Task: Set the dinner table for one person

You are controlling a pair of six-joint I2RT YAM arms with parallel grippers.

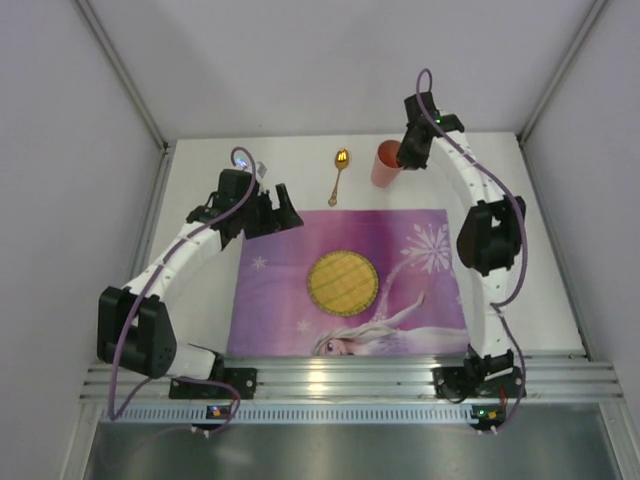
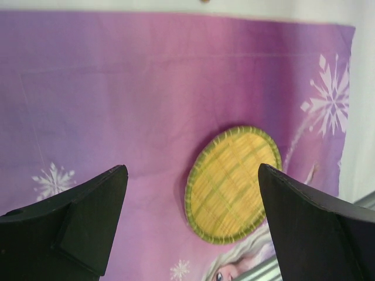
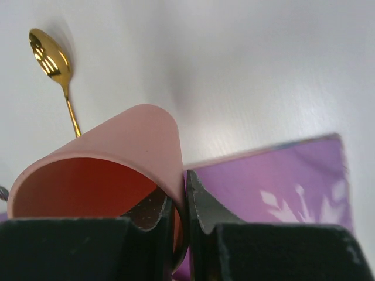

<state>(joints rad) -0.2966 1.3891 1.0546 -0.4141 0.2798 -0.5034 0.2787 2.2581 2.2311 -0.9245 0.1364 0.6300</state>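
Tightly pinched by the right gripper [image 3: 179,202] – one finger inside the pink cup [image 3: 117,146], the other outside, thin wall nipped between. Probably a rim hold by necessity: too broad a body for such jaws to span, and a wall grip good enough for lifting and carrying. Hard to tell whether raised or resting on the surface. Smooth, matte, slightly tapered, plastic or silicone by the look, with a darker orange-red inside.

From above, placed at the far side of the dinner table [image 1: 300,160], just off the top right corner of the placemat [image 1: 290,250]. Left of the cup and apart from it, flat on bare white: a gold spoon [image 1: 340,172], polished, thin-stemmed, bowl pointing away from the arms. Apparently waiting to be brought to the setting.

Nearer the arms, spread square on the matte tabletop, the placemat – a soft purple-pink sheet printed with snowflakes and a cartoon princess, marking the spot for one diner. At its middle, a round woven disc [image 1: 342,281], yellow straw weave with a green rim, lying flat, likely serving as plate or coaster.

Over the mat's upper left corner, the left gripper [image 2: 192,170] spread wide, holding nothing, facing the disc. Along the near edge, a ribbed silver aluminium rail [image 1: 350,372].
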